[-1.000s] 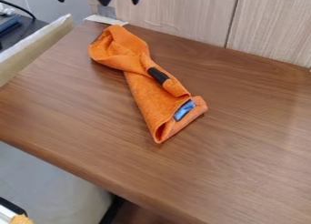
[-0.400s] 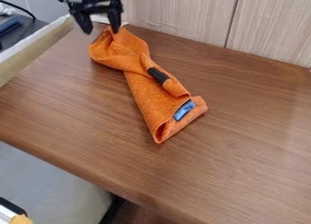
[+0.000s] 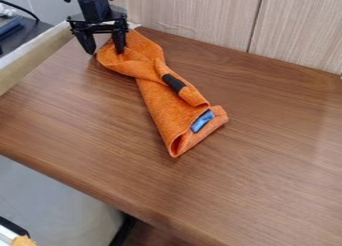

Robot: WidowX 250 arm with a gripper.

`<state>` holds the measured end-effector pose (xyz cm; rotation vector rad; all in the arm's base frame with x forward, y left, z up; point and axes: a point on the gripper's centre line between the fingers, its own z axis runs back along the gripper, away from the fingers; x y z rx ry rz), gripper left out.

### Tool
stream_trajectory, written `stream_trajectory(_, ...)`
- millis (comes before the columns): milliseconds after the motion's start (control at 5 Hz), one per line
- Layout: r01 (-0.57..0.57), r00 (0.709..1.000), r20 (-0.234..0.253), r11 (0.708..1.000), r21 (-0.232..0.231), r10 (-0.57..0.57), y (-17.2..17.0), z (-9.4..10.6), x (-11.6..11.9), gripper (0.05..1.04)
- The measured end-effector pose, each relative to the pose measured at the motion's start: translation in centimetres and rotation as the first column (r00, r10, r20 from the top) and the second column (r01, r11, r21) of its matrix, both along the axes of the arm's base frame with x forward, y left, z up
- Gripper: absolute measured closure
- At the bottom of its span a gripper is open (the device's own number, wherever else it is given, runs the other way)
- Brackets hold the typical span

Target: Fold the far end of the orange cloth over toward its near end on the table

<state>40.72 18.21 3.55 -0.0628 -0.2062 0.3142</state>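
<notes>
1. Orange cloth (image 3: 157, 102) lies on the brown wood-grain counter (image 3: 274, 150), which takes up most of what I see; the cloth is left of centre, towards the back.
2. Behind the counter I have pale wood-grain panels (image 3: 194, 15), split by a dark upright seam.
3. Under its front edge, at lower left, I see a pale grey surface (image 3: 53, 200).
4. The cloth itself runs slantwise from the back left towards the middle, folded and narrowing partway, with a looped fold at its near end.
5. My black tool (image 3: 105, 52) is at the cloth's far end, pointing down, its two fingers spread wide. One finger overlaps the cloth in my view, the other is just beside its left edge; I cannot tell whether either touches.
6. A black patch (image 3: 174, 83) crosses the cloth's upper fold.
7. A shiny blue patch (image 3: 202, 121) sits near its lower end.
</notes>
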Motion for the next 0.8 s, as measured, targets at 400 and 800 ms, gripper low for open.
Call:
stream_trajectory(400,-0.007,1.000,0.001,1.000,0.030,0.007,0.33,-0.48,-0.03,0.684)
stream_trajectory(800,-0.012,1.000,0.005,1.000,0.027,0.012,0.03,-0.48,0.06,0.989)
